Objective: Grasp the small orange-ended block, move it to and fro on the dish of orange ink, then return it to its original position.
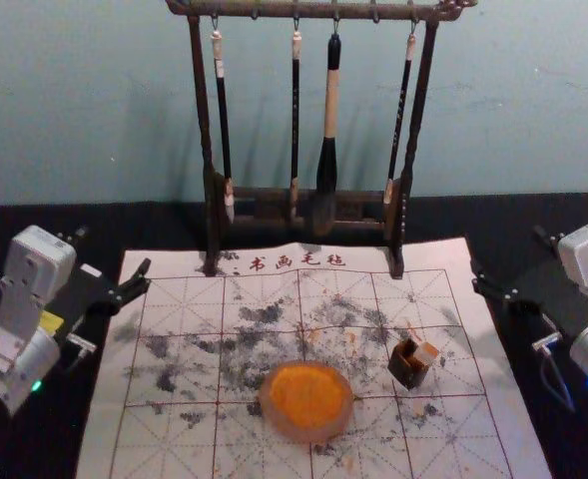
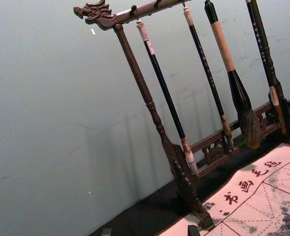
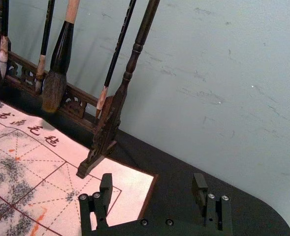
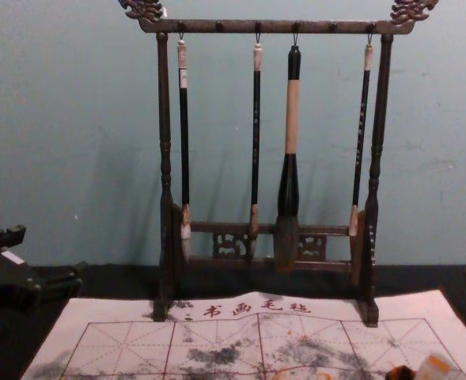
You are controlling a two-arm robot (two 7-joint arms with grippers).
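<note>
Small pale block with an orange end (image 1: 426, 354): tilting at the mouth of the box, right of the dish; how deep it is sitting, I cannot tell.
Dark square open-topped box (image 1: 407, 371): standing on the mat, holding the block; if a finger is catching its wall, it is likely tipping or coming up too.
Round dish of orange ink (image 1: 306, 401): lying near the box, apart from it; too hard a press would probably make it slide, too quick a stroke would fling ink.
White grid-printed mat (image 1: 179, 429): lying on the black-covered desk (image 3: 174, 162), already carrying grey and orange marks; a dripping block would add more on the way back.
Right pincer (image 3: 153, 199): hanging wide and empty beyond the mat's right edge; a slanting approach would risk a poor grip on the tilted block.
Left pincer (image 1: 112, 252): waiting wide and empty by the mat's left edge.
Dark wooden brush rack (image 4: 276, 27): standing behind; a high swing would risk its brushes.
Head view: giving the spacing between dish and box from above.
Chest view: giving the rack front-on.
Right wrist view: giving the gap between fingers.
</note>
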